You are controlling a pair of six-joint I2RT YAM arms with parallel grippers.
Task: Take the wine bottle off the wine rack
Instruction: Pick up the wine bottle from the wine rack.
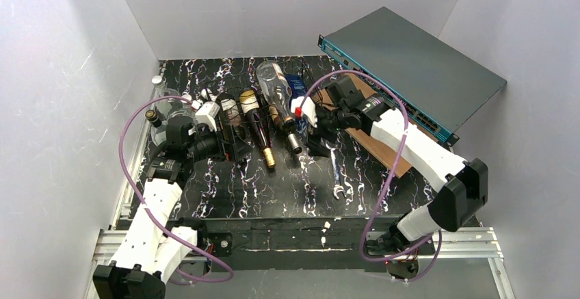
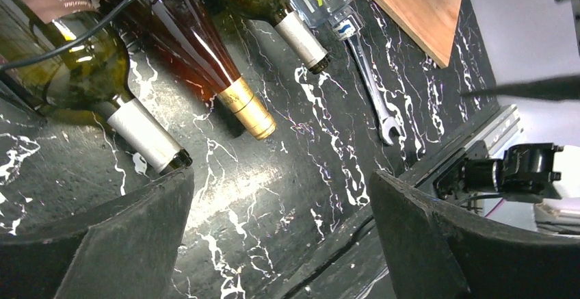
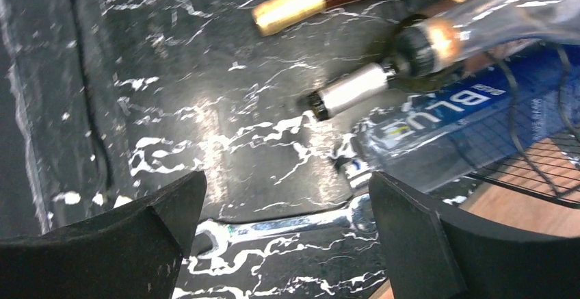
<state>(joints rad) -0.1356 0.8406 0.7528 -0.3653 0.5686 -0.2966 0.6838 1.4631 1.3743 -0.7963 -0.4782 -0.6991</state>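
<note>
The black wire wine rack (image 1: 236, 140) sits left of the table's middle. Several wine bottles lie on it with necks toward me: a dark one with a gold cap (image 1: 259, 129) (image 2: 198, 46) (image 3: 291, 5), a green one with a silver cap (image 1: 286, 128) (image 2: 273, 5) (image 3: 349, 90), and another green, silver-capped one (image 2: 89, 59) at the left. A clear bottle (image 1: 273, 83) (image 3: 479, 18) rests across them. My left gripper (image 1: 217, 146) (image 2: 280, 203) is open, low beside the rack's near-left end, holding nothing. My right gripper (image 1: 317, 141) (image 3: 287, 210) is open just right of the bottle necks, over the tabletop.
A wrench (image 1: 335, 172) (image 2: 373, 83) (image 3: 294, 227) lies under the right gripper. A blue-labelled clear bottle (image 1: 296, 83) (image 3: 444, 118), a wooden board (image 1: 373, 141) (image 2: 417, 5) and a tilted grey box with a teal edge (image 1: 417, 66) sit at right. Clear glassware (image 1: 164, 104) stands far left.
</note>
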